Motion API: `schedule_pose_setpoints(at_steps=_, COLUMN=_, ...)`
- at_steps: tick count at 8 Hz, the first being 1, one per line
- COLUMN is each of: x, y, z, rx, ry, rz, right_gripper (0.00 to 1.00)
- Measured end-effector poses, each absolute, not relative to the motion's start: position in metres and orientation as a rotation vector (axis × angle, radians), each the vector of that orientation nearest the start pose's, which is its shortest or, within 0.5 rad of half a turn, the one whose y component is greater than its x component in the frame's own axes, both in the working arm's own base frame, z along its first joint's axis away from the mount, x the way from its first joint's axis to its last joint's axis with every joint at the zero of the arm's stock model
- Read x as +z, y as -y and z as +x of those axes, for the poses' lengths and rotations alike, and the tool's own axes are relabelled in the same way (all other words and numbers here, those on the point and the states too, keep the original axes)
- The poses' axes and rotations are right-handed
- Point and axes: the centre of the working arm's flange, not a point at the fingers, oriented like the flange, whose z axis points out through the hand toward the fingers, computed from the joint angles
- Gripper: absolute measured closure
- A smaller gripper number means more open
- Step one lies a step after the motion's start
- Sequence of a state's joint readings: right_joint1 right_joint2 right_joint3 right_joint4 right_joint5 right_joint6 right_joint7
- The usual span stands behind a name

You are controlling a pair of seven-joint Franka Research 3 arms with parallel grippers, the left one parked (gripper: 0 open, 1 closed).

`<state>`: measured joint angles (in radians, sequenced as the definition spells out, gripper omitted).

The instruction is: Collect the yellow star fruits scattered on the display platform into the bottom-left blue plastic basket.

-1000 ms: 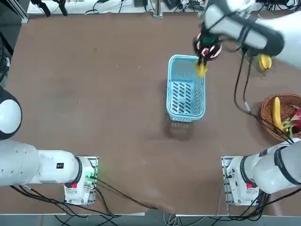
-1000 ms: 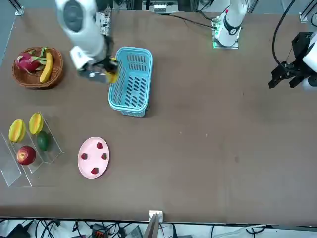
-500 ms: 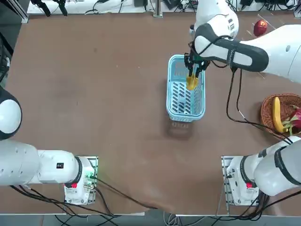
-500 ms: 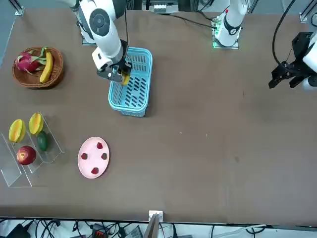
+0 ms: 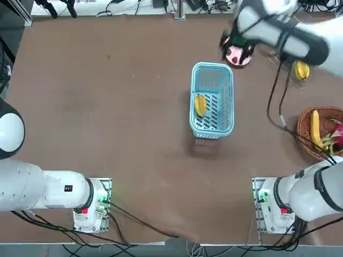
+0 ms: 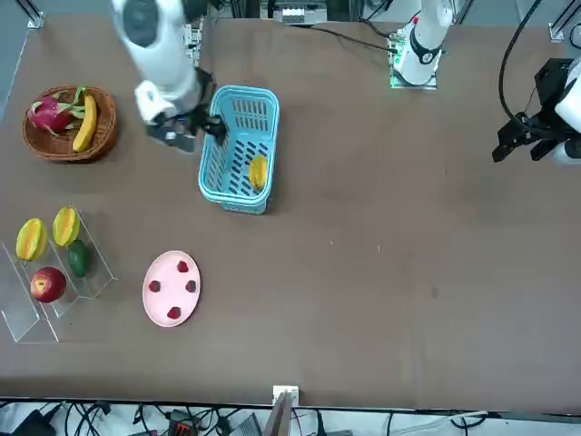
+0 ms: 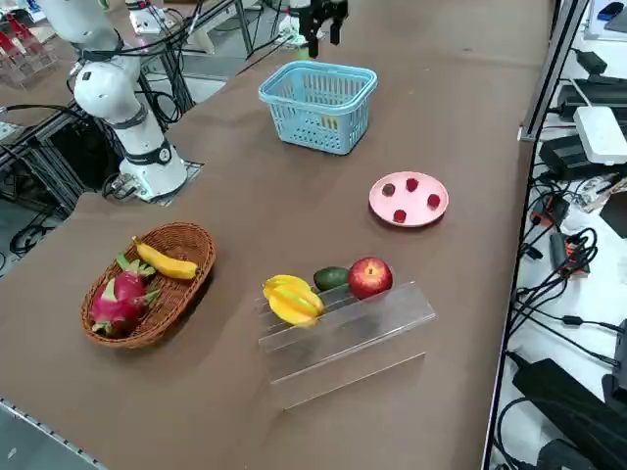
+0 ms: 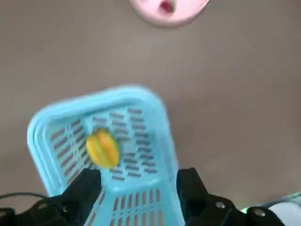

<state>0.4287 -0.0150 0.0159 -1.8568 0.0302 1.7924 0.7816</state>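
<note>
One star fruit lies inside the blue basket, its long axis along the basket's length. The right gripper hangs above the basket's edge, jaws spread and empty. Two more star fruits sit on the clear platform beside an apple; the pink plate lies between.

Pink plate (berries), wicker basket, apple.

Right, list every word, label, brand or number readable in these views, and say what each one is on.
None can be read. The black patch on the parked left arm holds a mark too small to make out. The blue plastic basket, pink plate and display platform show no lettering.
</note>
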Motion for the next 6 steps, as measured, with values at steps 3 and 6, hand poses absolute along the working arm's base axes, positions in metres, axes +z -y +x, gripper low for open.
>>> schedule_pose_setpoints(at_steps=3, x=0.537, y=0.007, z=0.559, rx=0.097, ry=-0.419, rz=-3.151, right_gripper=0.02)
schedule_pose_setpoints(at_steps=6, x=0.480, y=0.220, z=0.568, rx=0.092, ry=-0.219, rz=-3.168, right_gripper=0.01)
